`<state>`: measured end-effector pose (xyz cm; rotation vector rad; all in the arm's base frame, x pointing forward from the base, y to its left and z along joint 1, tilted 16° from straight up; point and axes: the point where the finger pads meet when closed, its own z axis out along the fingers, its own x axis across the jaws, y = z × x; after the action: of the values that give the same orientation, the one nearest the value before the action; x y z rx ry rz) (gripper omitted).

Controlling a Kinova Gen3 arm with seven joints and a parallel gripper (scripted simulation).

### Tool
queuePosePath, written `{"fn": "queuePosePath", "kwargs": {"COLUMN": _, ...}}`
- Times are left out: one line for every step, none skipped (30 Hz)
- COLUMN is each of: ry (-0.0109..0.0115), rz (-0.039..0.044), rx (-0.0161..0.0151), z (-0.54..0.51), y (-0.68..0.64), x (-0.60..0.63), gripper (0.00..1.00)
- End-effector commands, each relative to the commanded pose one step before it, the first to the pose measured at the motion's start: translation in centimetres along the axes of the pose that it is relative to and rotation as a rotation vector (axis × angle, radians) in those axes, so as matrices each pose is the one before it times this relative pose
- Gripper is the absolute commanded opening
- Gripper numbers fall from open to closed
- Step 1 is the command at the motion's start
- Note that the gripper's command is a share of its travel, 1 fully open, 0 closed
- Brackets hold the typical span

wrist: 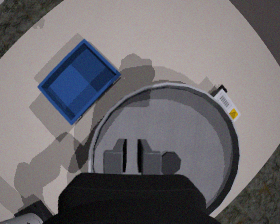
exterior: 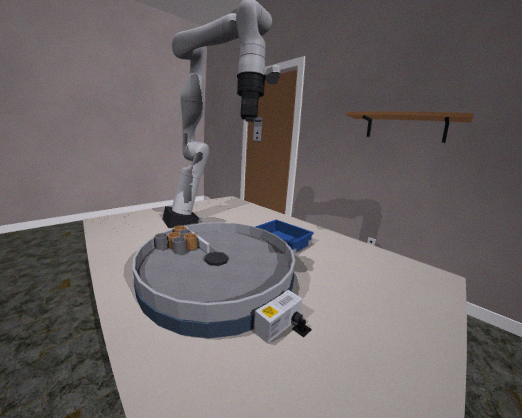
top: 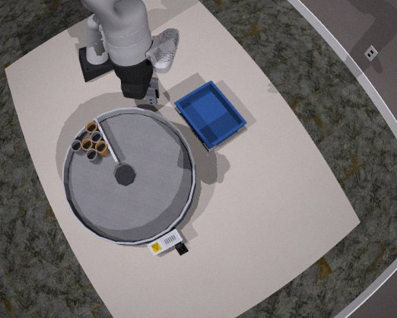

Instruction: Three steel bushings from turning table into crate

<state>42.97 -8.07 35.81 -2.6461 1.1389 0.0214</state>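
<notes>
The round grey turning table (top: 147, 198) (exterior: 218, 285) (wrist: 191, 129) holds a cluster of bushings at its back left, beside a white divider bar (top: 106, 141). Three are grey steel bushings (top: 96, 136) (top: 76, 145) (top: 92, 154) and three are orange bushings (top: 91, 126) (top: 87, 144) (top: 101, 147); the cluster also shows in the exterior view (exterior: 178, 241). The blue crate (top: 209, 114) (exterior: 285, 233) (wrist: 78, 83) stands empty to the right of the table. My gripper (top: 151, 96) (exterior: 257, 132) (wrist: 132, 150) hangs high above the table's back rim, between the bushings and the crate. Its fingers stand close together with nothing between them.
A dark hub (top: 125, 175) sits at the turning table's centre. A white control box (top: 164, 241) (exterior: 278, 315) with a yellow label is fixed to its front edge. The arm's base (top: 93, 66) stands behind the turning table. The beige table top (top: 272, 198) ends at the right and front.
</notes>
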Motion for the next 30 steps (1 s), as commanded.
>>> {"fn": "queuePosePath", "kwargs": {"ry": -0.00644, "rz": 0.00960, "rx": 0.00043, "z": -0.274, "y": -0.293, "x": -0.167, "gripper": 0.34}}
{"fn": "queuePosePath", "kwargs": {"ry": -0.00772, "rz": 0.00940, "rx": -0.00018, "z": -0.221, "y": -0.276, "x": -0.188, "gripper": 0.34}}
{"fn": "queuePosePath", "kwargs": {"ry": -0.00772, "rz": 0.00940, "rx": -0.00018, "z": -0.219, "y": -0.275, "x": -0.193, "gripper": 0.34}}
{"fn": "queuePosePath", "kwargs": {"ry": -0.00772, "rz": 0.00940, "rx": -0.00018, "z": -0.218, "y": -0.273, "x": -0.197, "gripper": 0.34}}
{"fn": "queuePosePath", "kwargs": {"ry": -0.00772, "rz": 0.00940, "rx": -0.00018, "z": -0.216, "y": -0.271, "x": -0.201, "gripper": 0.34}}
{"fn": "queuePosePath", "kwargs": {"ry": 0.00000, "rz": 0.00000, "rx": 0.00000, "z": 0.000, "y": 0.000, "x": 0.000, "gripper": 0.34}}
{"fn": "queuePosePath", "kwargs": {"ry": 0.00000, "rz": 0.00000, "rx": 0.00000, "z": 0.000, "y": 0.000, "x": 0.000, "gripper": 0.34}}
{"fn": "queuePosePath", "kwargs": {"ry": 0.00000, "rz": 0.00000, "rx": 0.00000, "z": 0.000, "y": 0.000, "x": 0.000, "gripper": 0.34}}
{"fn": "queuePosePath", "kwargs": {"ry": 0.00000, "rz": 0.00000, "rx": 0.00000, "z": 0.000, "y": 0.000, "x": 0.000, "gripper": 0.34}}
{"fn": "queuePosePath", "kwargs": {"ry": 0.00000, "rz": 0.00000, "rx": 0.00000, "z": 0.000, "y": 0.000, "x": 0.000, "gripper": 0.34}}
{"fn": "queuePosePath", "kwargs": {"ry": 0.00000, "rz": 0.00000, "rx": 0.00000, "z": 0.000, "y": 0.000, "x": 0.000, "gripper": 0.34}}
{"fn": "queuePosePath", "kwargs": {"ry": 0.00000, "rz": 0.00000, "rx": 0.00000, "z": 0.000, "y": 0.000, "x": 0.000, "gripper": 0.34}}
{"fn": "queuePosePath", "kwargs": {"ry": 0.00000, "rz": 0.00000, "rx": 0.00000, "z": 0.000, "y": 0.000, "x": 0.000, "gripper": 0.34}}
{"fn": "queuePosePath", "kwargs": {"ry": 0.00000, "rz": 0.00000, "rx": 0.00000, "z": 0.000, "y": 0.000, "x": 0.000, "gripper": 0.34}}
{"fn": "queuePosePath", "kwargs": {"ry": 0.00000, "rz": 0.00000, "rx": 0.00000, "z": 0.000, "y": 0.000, "x": 0.000, "gripper": 0.34}}
{"fn": "queuePosePath", "kwargs": {"ry": 0.00000, "rz": 0.00000, "rx": 0.00000, "z": 0.000, "y": 0.000, "x": 0.000, "gripper": 0.34}}
{"fn": "queuePosePath", "kwargs": {"ry": 0.00000, "rz": 0.00000, "rx": 0.00000, "z": 0.000, "y": 0.000, "x": 0.000, "gripper": 0.34}}
{"fn": "queuePosePath", "kwargs": {"ry": 0.00907, "rz": -0.00961, "rx": -0.00086, "z": -0.045, "y": -0.033, "x": 0.159, "gripper": 0.34}}
{"fn": "queuePosePath", "kwargs": {"ry": -0.00304, "rz": 0.00061, "rx": -0.00193, "z": 0.011, "y": 0.008, "x": -0.040, "gripper": 0.34}}
{"fn": "queuePosePath", "kwargs": {"ry": -0.00304, "rz": 0.00061, "rx": -0.00193, "z": 0.011, "y": 0.008, "x": -0.040, "gripper": 0.34}}
{"fn": "queuePosePath", "kwargs": {"ry": -0.00304, "rz": 0.00061, "rx": -0.00193, "z": 0.011, "y": 0.008, "x": -0.040, "gripper": 0.34}}
{"fn": "queuePosePath", "kwargs": {"ry": -0.00304, "rz": 0.00061, "rx": -0.00193, "z": 0.011, "y": 0.008, "x": -0.040, "gripper": 0.34}}
{"fn": "queuePosePath", "kwargs": {"ry": 0.00000, "rz": 0.00000, "rx": 0.00000, "z": 0.000, "y": 0.000, "x": 0.000, "gripper": 0.34}}
{"fn": "queuePosePath", "kwargs": {"ry": 0.00000, "rz": 0.00000, "rx": 0.00000, "z": 0.000, "y": 0.000, "x": 0.000, "gripper": 0.34}}
{"fn": "queuePosePath", "kwargs": {"ry": 0.00000, "rz": 0.00000, "rx": 0.00000, "z": 0.000, "y": 0.000, "x": 0.000, "gripper": 0.34}}
{"fn": "queuePosePath", "kwargs": {"ry": 0.00000, "rz": 0.00000, "rx": 0.00000, "z": 0.000, "y": 0.000, "x": 0.000, "gripper": 0.34}}
{"fn": "queuePosePath", "kwargs": {"ry": 0.00000, "rz": 0.00000, "rx": 0.00000, "z": 0.000, "y": 0.000, "x": 0.000, "gripper": 0.34}}
{"fn": "queuePosePath", "kwargs": {"ry": 0.00000, "rz": 0.00000, "rx": 0.00000, "z": 0.000, "y": 0.000, "x": 0.000, "gripper": 0.34}}
{"fn": "queuePosePath", "kwargs": {"ry": 0.00000, "rz": 0.00000, "rx": 0.00000, "z": 0.000, "y": 0.000, "x": 0.000, "gripper": 0.34}}
{"fn": "queuePosePath", "kwargs": {"ry": 0.00000, "rz": 0.00000, "rx": 0.00000, "z": 0.000, "y": 0.000, "x": 0.000, "gripper": 0.34}}
